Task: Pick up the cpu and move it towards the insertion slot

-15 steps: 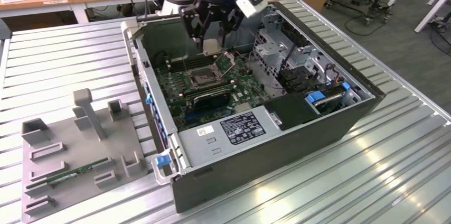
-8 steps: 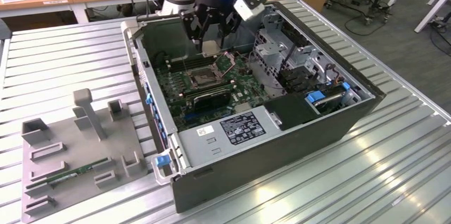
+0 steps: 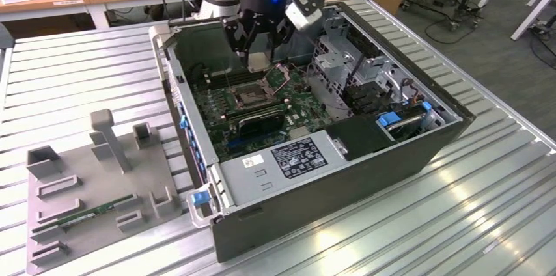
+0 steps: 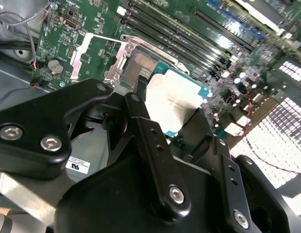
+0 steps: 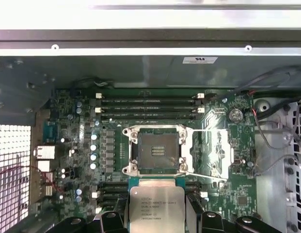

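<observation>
The cpu [image 3: 259, 63] is a flat silver square with a pale rim, and my gripper [image 3: 257, 55] is shut on it above the open computer case. In the first wrist view the cpu [image 5: 156, 207] hangs between the black fingers [image 5: 110, 222], just off one edge of the insertion slot [image 5: 158, 151]. The slot is a dark square in a silvery frame, its cover plate swung open to one side. In the second wrist view the cpu [image 4: 178, 103] sits beside the slot [image 4: 139, 66], held above the board. In the exterior view the slot [image 3: 247, 97] lies below the gripper on the green motherboard.
Long black memory slots [image 5: 148, 104] run beside the socket. Case walls [image 3: 178, 87], a drive cage [image 3: 343, 61] and the power supply [image 3: 291, 157] ring the board. A grey fixture tray [image 3: 52, 198] holding a green memory stick [image 3: 91, 213] lies on the ribbed metal table at the exterior view's left.
</observation>
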Controlling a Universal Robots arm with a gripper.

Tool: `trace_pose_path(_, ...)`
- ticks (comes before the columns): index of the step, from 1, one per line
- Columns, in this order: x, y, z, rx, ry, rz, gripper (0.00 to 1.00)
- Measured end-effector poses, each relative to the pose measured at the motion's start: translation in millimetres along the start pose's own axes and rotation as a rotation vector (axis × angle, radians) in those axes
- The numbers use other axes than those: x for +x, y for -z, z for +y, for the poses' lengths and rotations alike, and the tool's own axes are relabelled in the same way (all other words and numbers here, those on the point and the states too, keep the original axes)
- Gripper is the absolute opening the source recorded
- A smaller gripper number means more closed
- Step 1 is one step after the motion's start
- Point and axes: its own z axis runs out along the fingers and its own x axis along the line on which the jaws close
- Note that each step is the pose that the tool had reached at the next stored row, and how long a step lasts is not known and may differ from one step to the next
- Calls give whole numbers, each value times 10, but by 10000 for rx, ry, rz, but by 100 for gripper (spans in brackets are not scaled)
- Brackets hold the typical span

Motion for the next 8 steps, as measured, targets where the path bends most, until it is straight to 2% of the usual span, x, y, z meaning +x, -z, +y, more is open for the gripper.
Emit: trace_pose_path(8,-16,-115,79,-8,0,1,55)
